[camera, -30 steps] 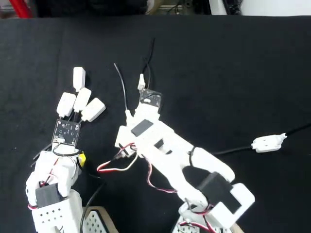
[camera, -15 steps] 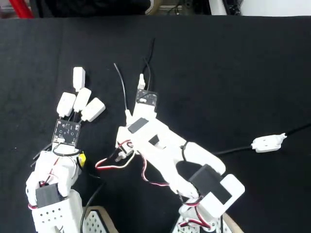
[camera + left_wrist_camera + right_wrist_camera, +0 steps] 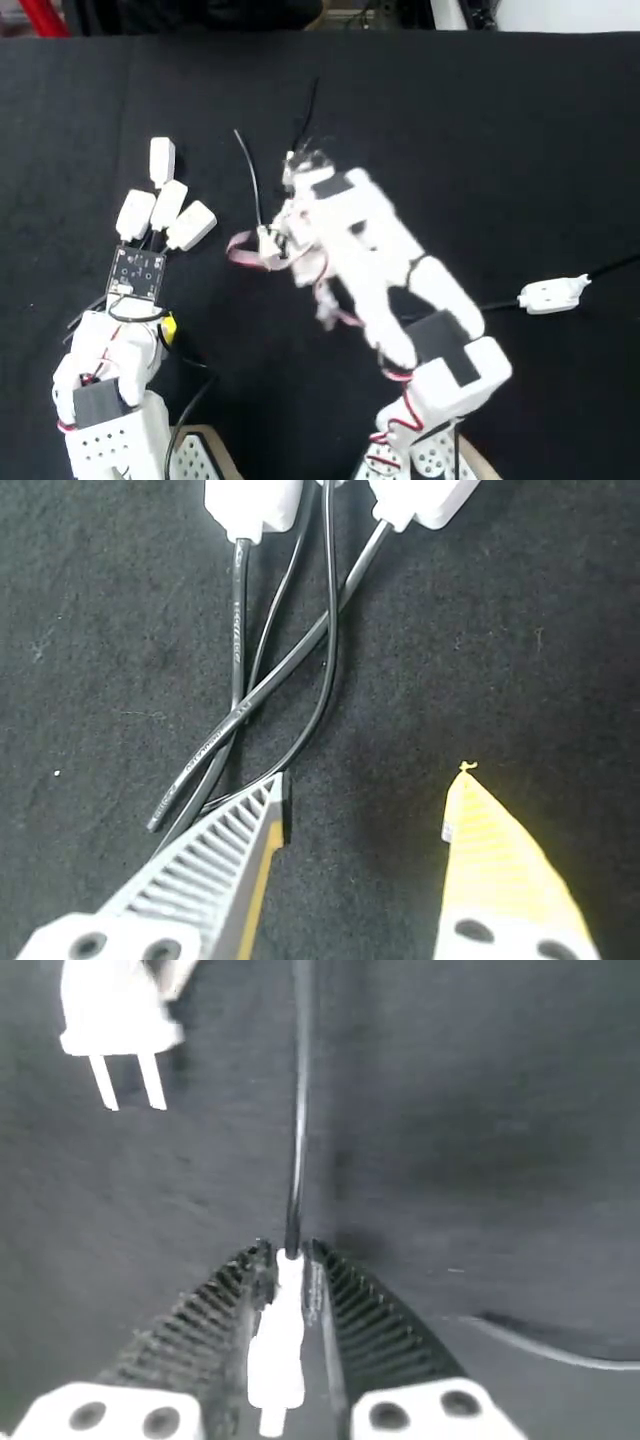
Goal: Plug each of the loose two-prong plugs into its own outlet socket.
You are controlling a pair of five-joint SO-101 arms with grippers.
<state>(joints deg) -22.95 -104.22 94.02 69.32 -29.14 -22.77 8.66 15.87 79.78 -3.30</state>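
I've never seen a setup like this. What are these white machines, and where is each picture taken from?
The left arm and right arm are small robots at a black table. The wide picture looks down from above; the other two come from a camera on each wrist. The left arm's fingers are open beside black cables running to white blocks. The right arm's fingers are shut on a white plug. Another two-prong plug lies near it; one more white block lies apart.
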